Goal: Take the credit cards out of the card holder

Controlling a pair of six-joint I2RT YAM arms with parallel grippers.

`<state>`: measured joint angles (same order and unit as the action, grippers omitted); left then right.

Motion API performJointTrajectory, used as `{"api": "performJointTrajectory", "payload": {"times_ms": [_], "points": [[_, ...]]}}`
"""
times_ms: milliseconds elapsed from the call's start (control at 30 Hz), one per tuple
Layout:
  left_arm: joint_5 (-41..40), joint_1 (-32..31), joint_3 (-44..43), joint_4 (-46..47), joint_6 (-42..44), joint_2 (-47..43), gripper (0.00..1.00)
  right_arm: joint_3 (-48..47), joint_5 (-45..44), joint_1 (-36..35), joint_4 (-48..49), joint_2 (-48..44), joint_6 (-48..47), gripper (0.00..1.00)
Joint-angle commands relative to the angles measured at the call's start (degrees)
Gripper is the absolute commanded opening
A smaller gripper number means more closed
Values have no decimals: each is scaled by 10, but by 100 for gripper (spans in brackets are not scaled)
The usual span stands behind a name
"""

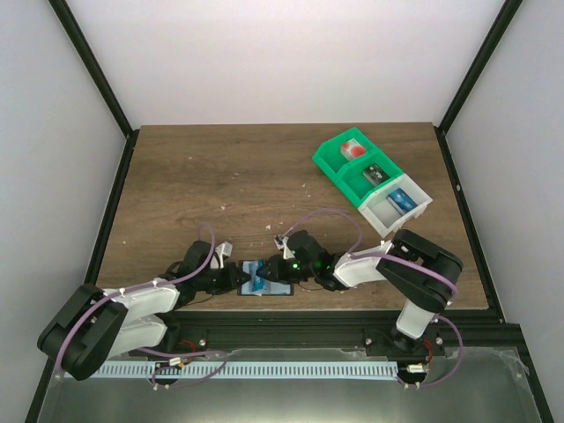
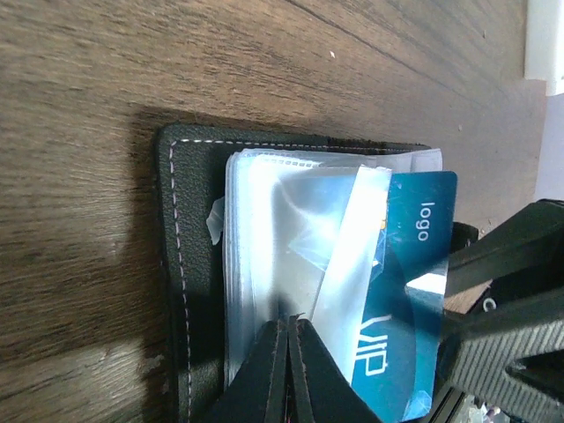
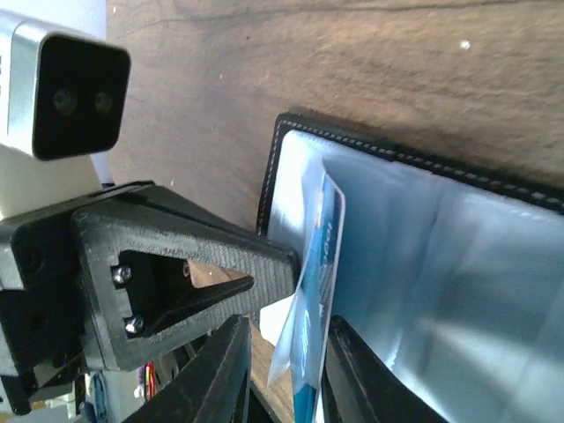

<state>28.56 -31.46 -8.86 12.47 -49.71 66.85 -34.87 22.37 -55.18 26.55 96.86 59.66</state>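
The card holder (image 1: 280, 290) lies open near the table's front edge, between my two grippers. In the left wrist view its black stitched cover (image 2: 189, 264) holds a stack of clear sleeves. A blue credit card (image 2: 414, 264) marked "logo" and "VIP" sticks partly out of a sleeve. My left gripper (image 2: 292, 324) is shut on a clear sleeve at the stack's edge. My right gripper (image 3: 286, 324) is open, its fingers on either side of the card's (image 3: 322, 264) free edge, the card close to one finger. Other cards are hidden.
A green-and-white compartment bin (image 1: 370, 181) with small items stands at the back right. The left gripper's black finger (image 3: 194, 256) sits right beside my right fingers. The table's front edge runs just below the card holder.
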Motion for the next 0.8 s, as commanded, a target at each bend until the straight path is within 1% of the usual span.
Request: {"api": "performJointTrajectory", "payload": {"times_ms": [0, 100, 167, 300, 400, 433, 533, 600, 767], "points": [[-12, -4, 15, -17, -2, 6, 3, 5, 24, -4, 36, 7, 5, 24], [-13, -3, 11, -23, 0, 4, 3, 5, 19, -4, 28, 7, 5, 24], [-15, -4, 10, -27, 1, 2, 3, 3, 3, -4, 5, 2, 6, 22], [-18, -4, 11, -32, 1, -1, 3, 6, -26, -4, -37, -17, 1, 13], [-21, -4, 10, -35, 0, -5, 3, 3, -50, -4, -72, -30, -12, 2], [-21, -4, 11, -36, -1, -7, 3, 3, -58, -4, -79, -34, -16, 1], [-17, -3, 7, -38, -2, -19, 4, 4, -73, -4, -105, -52, -30, 0], [-9, -4, 0, -45, 3, -34, 7, 5, -88, -4, -128, -69, -44, 0], [-7, -4, -38, -89, 19, -86, 24, 22, -105, 8, -172, -134, -89, 0]]}}
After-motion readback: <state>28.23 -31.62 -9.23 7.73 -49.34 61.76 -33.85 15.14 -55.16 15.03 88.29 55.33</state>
